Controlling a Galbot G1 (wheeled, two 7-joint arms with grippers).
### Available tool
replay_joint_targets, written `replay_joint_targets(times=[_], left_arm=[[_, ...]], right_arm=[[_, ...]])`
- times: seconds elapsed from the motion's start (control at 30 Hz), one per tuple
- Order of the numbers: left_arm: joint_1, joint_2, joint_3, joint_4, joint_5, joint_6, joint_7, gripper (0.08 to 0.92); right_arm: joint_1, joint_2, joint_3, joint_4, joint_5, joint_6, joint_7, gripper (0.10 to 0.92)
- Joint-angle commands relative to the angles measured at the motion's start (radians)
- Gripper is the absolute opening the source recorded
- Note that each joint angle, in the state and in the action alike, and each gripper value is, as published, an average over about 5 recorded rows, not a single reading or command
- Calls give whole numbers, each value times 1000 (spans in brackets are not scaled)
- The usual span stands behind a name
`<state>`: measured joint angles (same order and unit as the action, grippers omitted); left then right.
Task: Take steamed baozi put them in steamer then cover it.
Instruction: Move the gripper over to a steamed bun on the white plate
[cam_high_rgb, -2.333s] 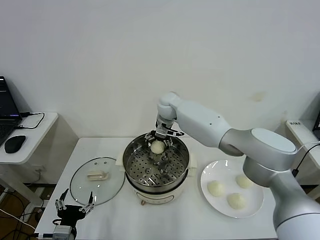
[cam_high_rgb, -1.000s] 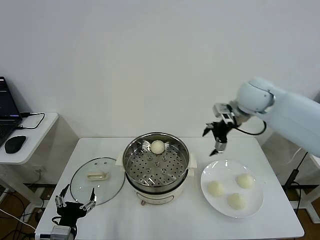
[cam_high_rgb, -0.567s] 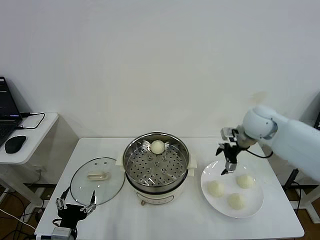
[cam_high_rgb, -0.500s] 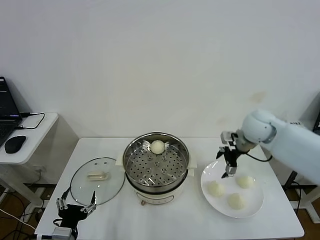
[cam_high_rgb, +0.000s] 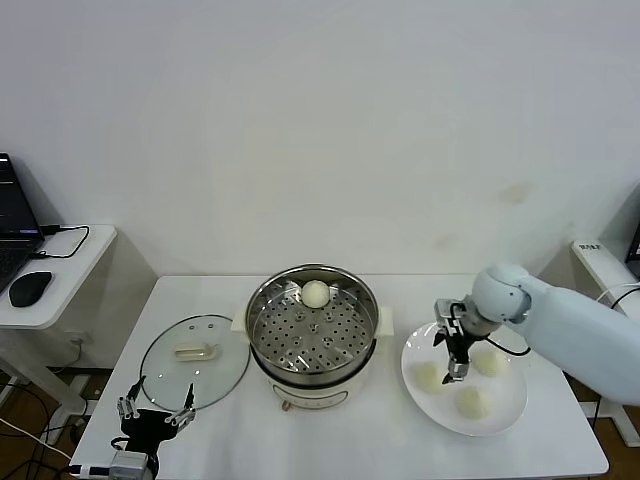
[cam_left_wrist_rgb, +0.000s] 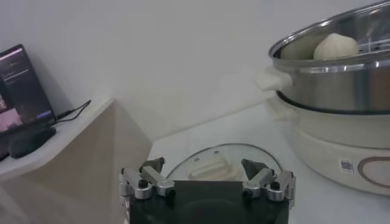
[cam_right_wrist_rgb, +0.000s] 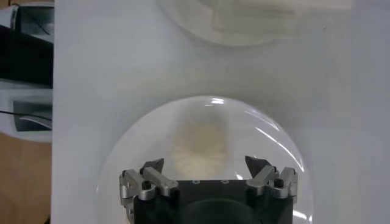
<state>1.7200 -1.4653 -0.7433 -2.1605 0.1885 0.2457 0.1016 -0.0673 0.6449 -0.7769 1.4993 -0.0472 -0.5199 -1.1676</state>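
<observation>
One baozi (cam_high_rgb: 315, 293) sits in the steamer (cam_high_rgb: 313, 325); three wait on the plate (cam_high_rgb: 508, 405). The right gripper (cam_high_rgb: 455, 368), jaws wide and empty, hangs over the nearest bun (cam_high_rgb: 430, 376), probably to grasp it. Left gripper (cam_high_rgb: 154, 416) idles wide beside the cover (cam_high_rgb: 193, 360)

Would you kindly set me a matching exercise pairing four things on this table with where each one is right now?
Things:
1. clear round glass lid with cream handle
2. single cream-white round bun
3. right gripper
4. left gripper

Places:
A. inside the shiny steel steamer basket, by its far wall
B. flat on the white table, left of the steamer
C. low over the flat white plate, fingers open above a bun
D. at the table's near left edge, fingers open, close to the lid

Pairs: 1-B, 2-A, 3-C, 4-D
</observation>
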Motion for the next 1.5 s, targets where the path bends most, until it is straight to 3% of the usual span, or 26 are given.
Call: replay_joint_targets(times=[0.03,1.07,1.5], left_arm=[[-3,1,2,13,0,-1,0,823],[-5,-3,5,38,6,-2,4,823],[-16,-6,9,49,11,-1,5,823]], right_arm=[[-44,16,14,-22,-23,-1,20,823],[-122,69,72,-74,-115,26,24,823],[-125,86,98,-99,-109,27,28,606]])
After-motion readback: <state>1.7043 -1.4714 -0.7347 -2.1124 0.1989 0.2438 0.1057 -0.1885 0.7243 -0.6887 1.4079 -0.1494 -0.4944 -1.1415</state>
